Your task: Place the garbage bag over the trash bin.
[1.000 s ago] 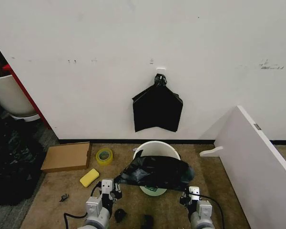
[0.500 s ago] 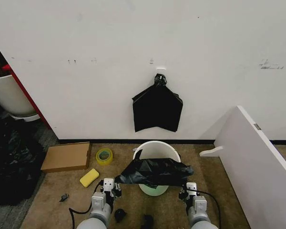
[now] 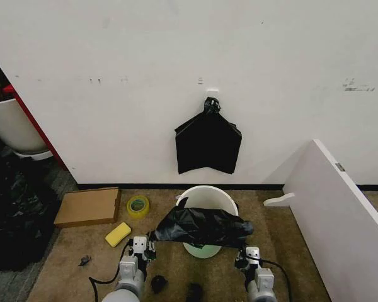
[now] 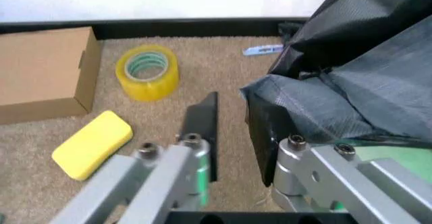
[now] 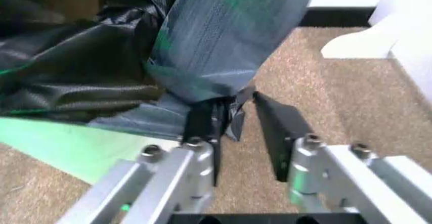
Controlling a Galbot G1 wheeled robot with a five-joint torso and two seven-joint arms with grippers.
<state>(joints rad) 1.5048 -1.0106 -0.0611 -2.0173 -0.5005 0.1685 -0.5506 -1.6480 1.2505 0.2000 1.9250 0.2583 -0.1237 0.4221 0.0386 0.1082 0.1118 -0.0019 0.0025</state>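
The cream-white trash bin (image 3: pixel 208 194) stands on the carpet by the wall. The black garbage bag (image 3: pixel 201 226) lies crumpled across the bin's near half, and the far rim is bare. My left gripper (image 3: pixel 143 246) sits low at the bag's left corner, fingers open. In the left wrist view the left gripper (image 4: pixel 233 133) has carpet in its gap, and the garbage bag (image 4: pixel 351 72) hangs against one finger. My right gripper (image 3: pixel 244 255) is at the right corner. The right gripper (image 5: pixel 240 125) is open in its wrist view, with a tip of the garbage bag (image 5: pixel 223 42) loose between the fingers.
A cardboard box (image 3: pixel 88 206), a yellow tape roll (image 3: pixel 137 206) and a yellow sponge (image 3: pixel 118 234) lie left of the bin. A black knotted bundle (image 3: pixel 208 143) hangs on the wall above. A white board (image 3: pixel 340 207) leans at the right. A white tub (image 3: pixel 12 126) is at far left.
The left gripper has dropped lower, and the right gripper has barely moved. The bag, stretched between them before, has slackened and settled on the bin's near side.
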